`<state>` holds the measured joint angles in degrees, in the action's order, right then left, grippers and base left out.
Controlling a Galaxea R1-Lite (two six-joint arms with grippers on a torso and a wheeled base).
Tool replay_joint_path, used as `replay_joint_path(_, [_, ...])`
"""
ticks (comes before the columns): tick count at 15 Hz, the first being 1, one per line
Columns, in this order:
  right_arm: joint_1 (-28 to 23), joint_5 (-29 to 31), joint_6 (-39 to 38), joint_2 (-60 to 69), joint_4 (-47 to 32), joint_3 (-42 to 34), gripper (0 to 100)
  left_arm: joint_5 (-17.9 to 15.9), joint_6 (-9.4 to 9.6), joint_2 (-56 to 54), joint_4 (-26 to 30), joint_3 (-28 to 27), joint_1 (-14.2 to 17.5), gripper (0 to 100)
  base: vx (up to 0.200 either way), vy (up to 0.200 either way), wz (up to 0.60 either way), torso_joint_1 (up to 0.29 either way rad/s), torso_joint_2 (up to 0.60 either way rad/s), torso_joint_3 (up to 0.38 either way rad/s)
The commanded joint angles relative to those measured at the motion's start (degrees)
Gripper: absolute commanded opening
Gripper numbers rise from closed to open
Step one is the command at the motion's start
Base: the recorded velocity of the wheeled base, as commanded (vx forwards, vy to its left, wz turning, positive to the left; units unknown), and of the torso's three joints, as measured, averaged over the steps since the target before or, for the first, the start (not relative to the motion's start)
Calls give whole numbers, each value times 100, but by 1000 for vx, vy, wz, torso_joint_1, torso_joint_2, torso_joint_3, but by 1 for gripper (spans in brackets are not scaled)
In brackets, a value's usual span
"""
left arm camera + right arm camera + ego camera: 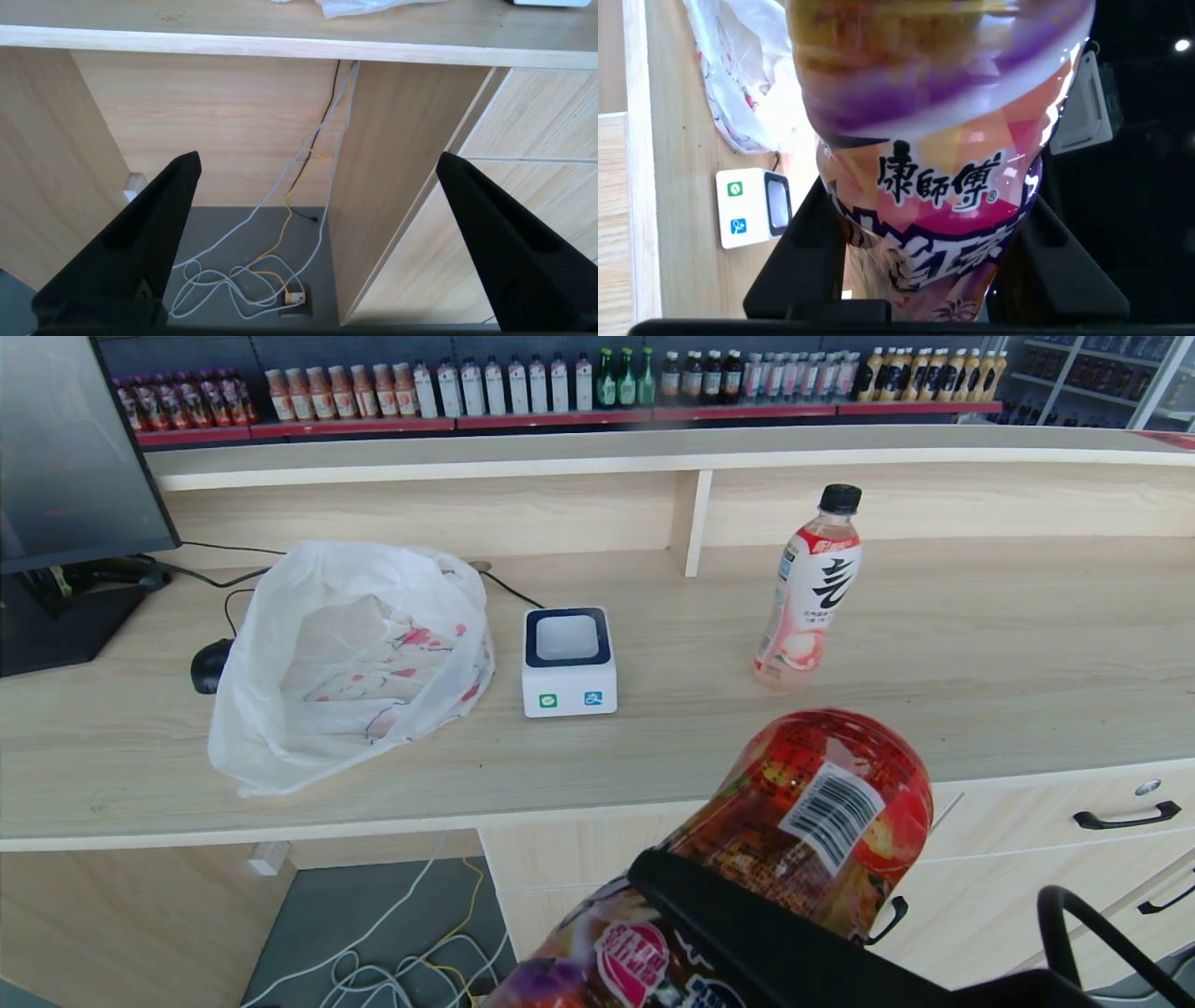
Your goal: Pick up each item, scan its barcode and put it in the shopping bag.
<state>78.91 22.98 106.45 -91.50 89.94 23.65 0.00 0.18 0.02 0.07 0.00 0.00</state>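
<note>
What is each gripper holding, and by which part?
The right gripper clamps the red drink bottle around its middle; the left gripper is open and empty.

Barcode [830,816] on held bottle [770,803]; green and blue icons [548,701] on scanner [568,663]

There are two drink bottles up close: one pink bottle [808,593] and one big red bottle [794,775]. There is one white shopping bag [350,658], one small white scanner box [569,661], one black mouse [211,665] and one dark screen [75,439]. The back shelf [560,422] has one long row of bottles [523,385], too many and too small to count for sure.
</note>
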Motion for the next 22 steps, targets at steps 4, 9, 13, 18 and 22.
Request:
replay_joint_path(4, [46,5,-10,-193,6,175,0,0,-1,6,1,0,0,100,0,0,0,0,0,0])
replay_joint_path(9, [46,5,-72,-184,6,140,0,0,-1,-2,1,0,0,100,0,0,0,0,0,0])
replay_joint_path(13, [46,22,-836,-166,6,131,0,0,-1,-2,1,0,0,100,0,0,0,0,0,0])
replay_joint_path(18, [-25,75,-2568,115,6,-220,0,0,-1,-2,1,0,0,100,0,0,0,0,0,0])
replay_joint_path(22, [-16,444,-4176,150,6,-563,0,0,8,6,1,0,0,100,0,0,0,0,0,0])
